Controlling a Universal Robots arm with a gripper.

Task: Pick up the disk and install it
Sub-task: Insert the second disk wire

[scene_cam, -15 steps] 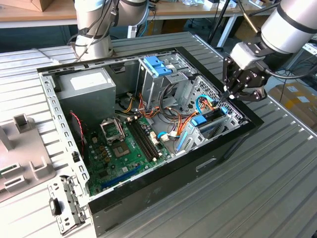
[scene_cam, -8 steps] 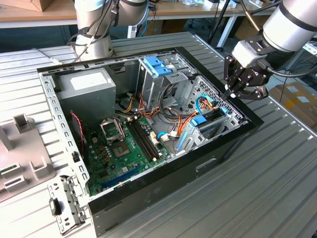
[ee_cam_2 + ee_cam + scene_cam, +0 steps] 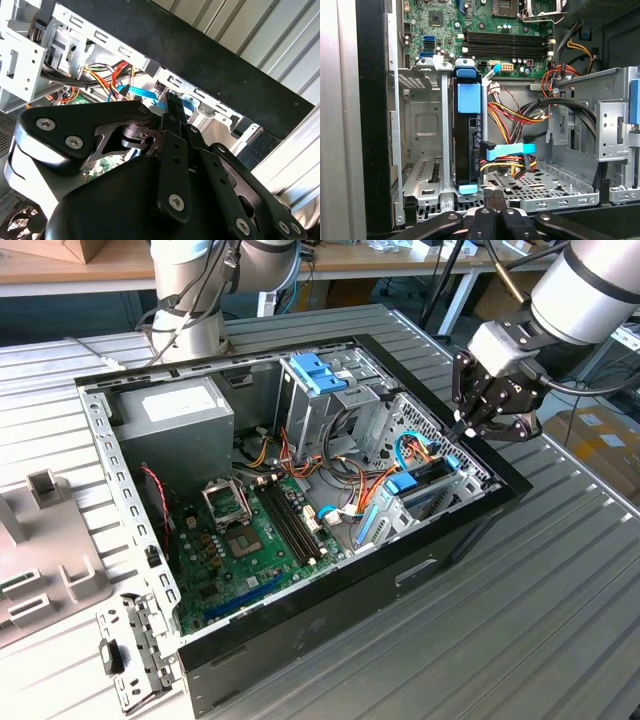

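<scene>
The disk stands on edge inside the metal drive cage of the open computer case, a dark body with blue plastic rail tabs at both ends. A blue flat cable runs to its connector side. In the exterior view the disk sits in the cage at the case's right end. My gripper hovers just above that end, fingertips pressed together and holding nothing. In the second wrist view the gripper points down at the case's black rim, a short way from the disk.
A grey power supply, the green motherboard and bundled coloured cables fill the case. A blue latch tops the rear bay. The black case rim lies under the gripper. Loose metal brackets lie at the exterior view's left.
</scene>
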